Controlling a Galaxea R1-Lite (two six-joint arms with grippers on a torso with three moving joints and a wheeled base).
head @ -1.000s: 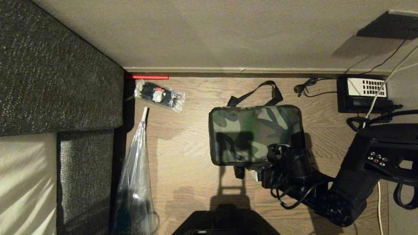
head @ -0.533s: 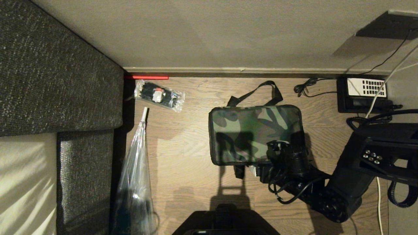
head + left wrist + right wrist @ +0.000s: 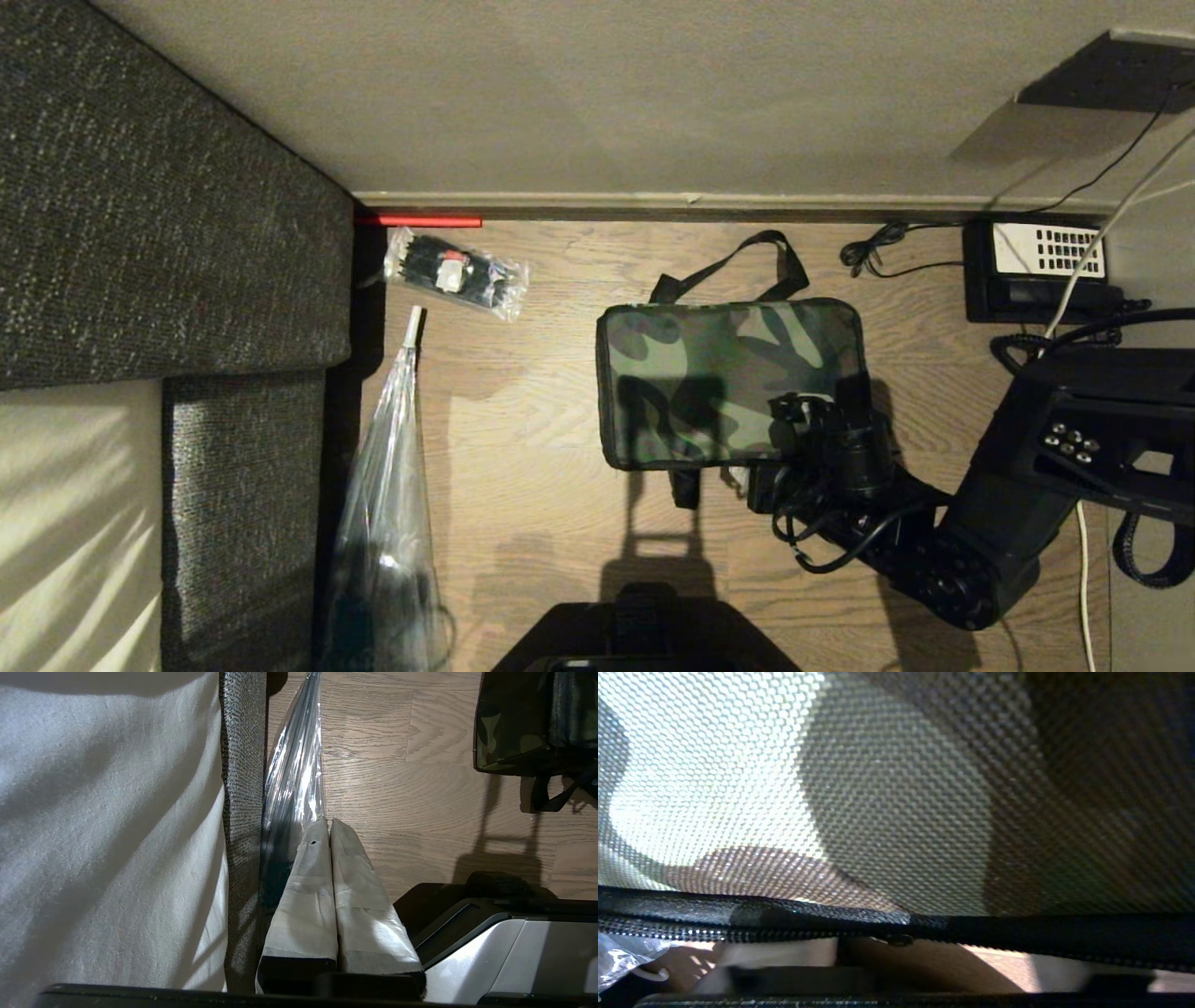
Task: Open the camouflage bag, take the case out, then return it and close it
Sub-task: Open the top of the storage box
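Home living room, I reckon: wood-plank floor [image 3: 523, 448], grey woven sofa [image 3: 159, 215] beside me, desk telephone [image 3: 1036, 266] against the wall skirting [image 3: 653, 201].

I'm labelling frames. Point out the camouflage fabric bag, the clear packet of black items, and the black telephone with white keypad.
camouflage fabric bag [image 3: 709, 373], head view, top panel.
clear packet of black items [image 3: 457, 274], head view, middle.
black telephone with white keypad [image 3: 1041, 249], head view, keypad.

Right end effector [image 3: 789, 439] fingertips hidden against camouflage bag [image 3: 719, 373]; case unseen.
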